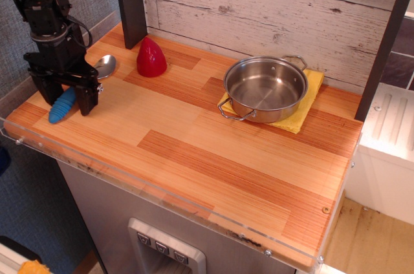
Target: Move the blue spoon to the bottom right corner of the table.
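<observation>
Spoon (71, 96) lay on the table (213, 158) with its blue handle between the spread jaws of the gripper (67, 97), its silver bowl poking out behind them. Well off to the jaws' far side sat a red cone (151, 57) and a pot (265, 88) on a yellow cloth (306, 103).

At about nine o'clock on the table (194, 158), the black gripper (66, 101) stands low with its two fingers spread either side of the ribbed handle of the blue spoon (63, 105), though whether the pads touch the handle is hard to tell. The spoon's silver bowl shows at roughly one o'clock from the gripper, just beside the red cone (151, 57) at the back. Well apart, toward two o'clock on the table, a steel pot (265, 87) sits on a yellow cloth (309, 96).
</observation>
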Robot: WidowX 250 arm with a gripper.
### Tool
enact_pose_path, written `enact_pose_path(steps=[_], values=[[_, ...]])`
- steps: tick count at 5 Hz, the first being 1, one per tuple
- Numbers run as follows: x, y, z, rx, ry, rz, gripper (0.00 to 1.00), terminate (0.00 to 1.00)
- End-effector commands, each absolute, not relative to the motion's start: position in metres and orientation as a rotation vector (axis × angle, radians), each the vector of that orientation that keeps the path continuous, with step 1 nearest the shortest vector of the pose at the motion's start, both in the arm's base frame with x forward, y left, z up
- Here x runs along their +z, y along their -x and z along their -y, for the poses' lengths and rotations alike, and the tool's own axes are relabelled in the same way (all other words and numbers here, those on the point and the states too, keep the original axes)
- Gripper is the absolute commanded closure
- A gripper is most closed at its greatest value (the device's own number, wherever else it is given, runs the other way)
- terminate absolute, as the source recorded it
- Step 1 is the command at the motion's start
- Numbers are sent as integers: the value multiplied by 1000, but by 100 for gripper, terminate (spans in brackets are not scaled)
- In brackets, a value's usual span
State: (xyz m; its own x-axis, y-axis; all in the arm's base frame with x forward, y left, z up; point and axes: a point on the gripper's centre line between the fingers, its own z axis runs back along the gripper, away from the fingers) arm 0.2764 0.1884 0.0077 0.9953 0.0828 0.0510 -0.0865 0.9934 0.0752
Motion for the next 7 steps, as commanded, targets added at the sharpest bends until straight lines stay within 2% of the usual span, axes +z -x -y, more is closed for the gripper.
enact_pose_path(steps=[1, 2, 3, 4, 5, 7], values=[[15, -275, -184, 95, -109, 66, 100, 0], [33, -268, -179, 152, -134, 68, 100, 0], [64, -259, -165, 250, -148, 71, 100, 0], [92, -261, -128, 268, -146, 70, 100, 0], [92, -268, -79, 180, -87, 111, 100, 0], [64, -280, 22, -52, -37, 149, 100, 0]])
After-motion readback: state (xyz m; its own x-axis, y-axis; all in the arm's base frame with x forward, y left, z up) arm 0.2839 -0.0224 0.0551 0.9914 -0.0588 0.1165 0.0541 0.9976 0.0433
